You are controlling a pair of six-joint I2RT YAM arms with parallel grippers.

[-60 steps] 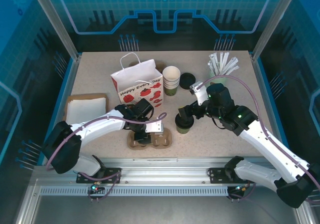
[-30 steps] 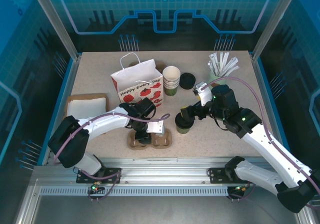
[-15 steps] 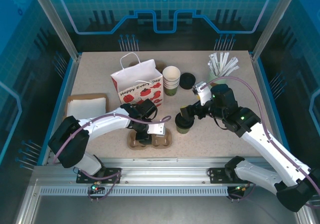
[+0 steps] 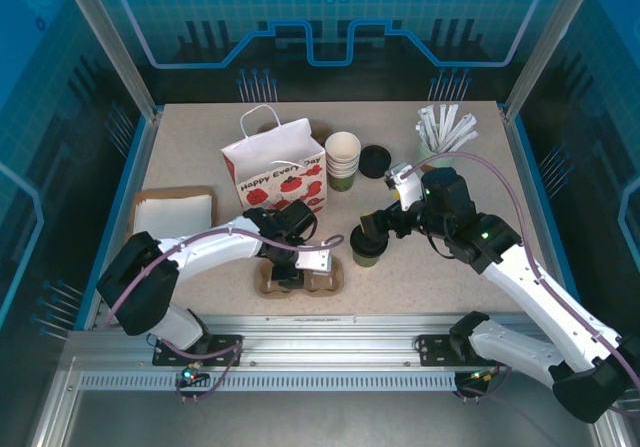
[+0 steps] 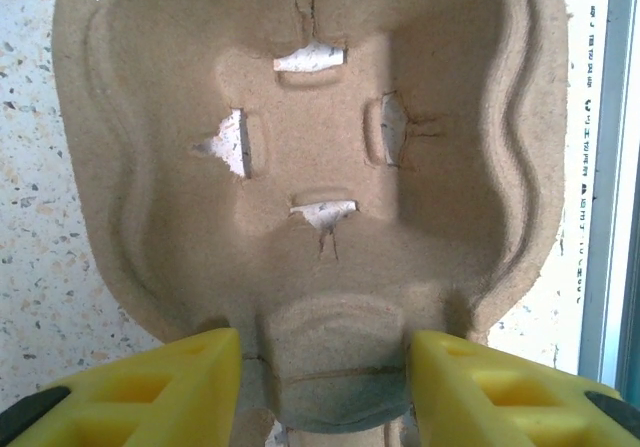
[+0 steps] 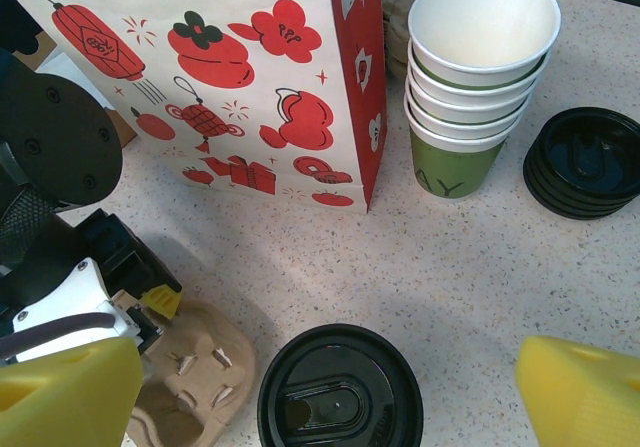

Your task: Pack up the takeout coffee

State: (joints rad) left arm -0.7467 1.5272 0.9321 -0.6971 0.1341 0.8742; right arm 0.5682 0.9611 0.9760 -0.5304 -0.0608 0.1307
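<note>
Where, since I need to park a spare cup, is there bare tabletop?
Bare: the back-left corner behind the paper bag, and the near-right tabletop right of the takeout coffee. Crowded: the middle, with bag, cup stack, lid stack and cup carrier close together.

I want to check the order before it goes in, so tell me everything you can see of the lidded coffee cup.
The takeout coffee is a small olive-green paper cup under a round black plastic lid with a sip slot. It stands upright on the speckled table, beside the cardboard carrier. The right gripper is open well above it, not touching.
</note>
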